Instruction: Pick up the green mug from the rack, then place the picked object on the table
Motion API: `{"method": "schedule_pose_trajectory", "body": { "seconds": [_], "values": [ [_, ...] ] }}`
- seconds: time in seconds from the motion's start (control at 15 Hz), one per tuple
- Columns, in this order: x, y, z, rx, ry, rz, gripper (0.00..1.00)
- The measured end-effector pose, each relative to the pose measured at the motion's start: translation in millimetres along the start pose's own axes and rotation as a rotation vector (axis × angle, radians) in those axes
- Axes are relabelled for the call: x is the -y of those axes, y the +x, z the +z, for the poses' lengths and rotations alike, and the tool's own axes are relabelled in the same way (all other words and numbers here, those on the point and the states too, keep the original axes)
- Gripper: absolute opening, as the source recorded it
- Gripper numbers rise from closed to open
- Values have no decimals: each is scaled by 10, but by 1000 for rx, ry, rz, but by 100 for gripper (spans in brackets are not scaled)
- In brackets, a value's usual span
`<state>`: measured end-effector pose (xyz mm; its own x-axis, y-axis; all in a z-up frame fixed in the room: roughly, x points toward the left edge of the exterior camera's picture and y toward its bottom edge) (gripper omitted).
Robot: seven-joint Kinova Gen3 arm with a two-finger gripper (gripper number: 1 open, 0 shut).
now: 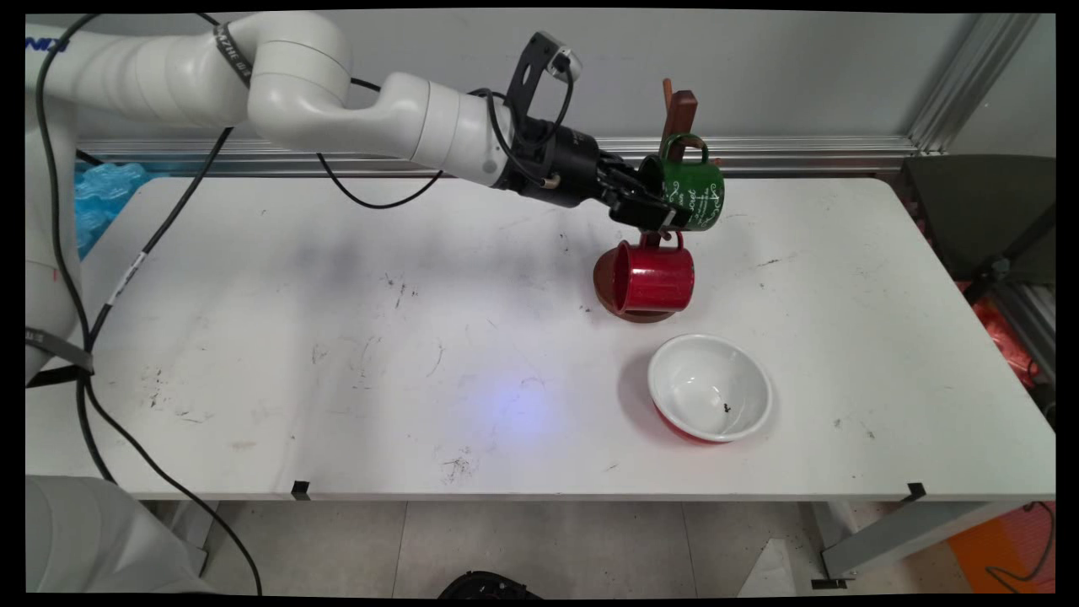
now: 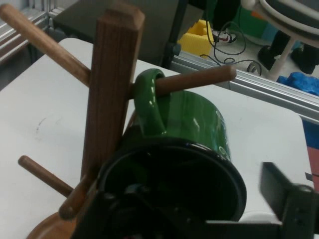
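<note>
So the gripper (image 1: 666,212) is pinching the rim of a green mug (image 1: 695,193), one finger inside the mouth and one outside. The mug lies on its side, mouth facing the arm, with its handle looped over an upper peg of the wooden mug tree (image 1: 677,114). White script on it, can't read it. One red mug (image 1: 653,278) hangs lower down, and one red-and-white bowl (image 1: 710,387) sits on the tabletop (image 1: 337,337).
</note>
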<state>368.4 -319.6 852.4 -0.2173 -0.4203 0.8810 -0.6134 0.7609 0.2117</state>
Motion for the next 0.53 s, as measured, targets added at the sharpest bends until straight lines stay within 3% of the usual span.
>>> {"method": "schedule_pose_trajectory", "body": {
  "seconds": [0.53],
  "values": [
    [-54,-2,25,3,-9,-17,0]
  ]
}}
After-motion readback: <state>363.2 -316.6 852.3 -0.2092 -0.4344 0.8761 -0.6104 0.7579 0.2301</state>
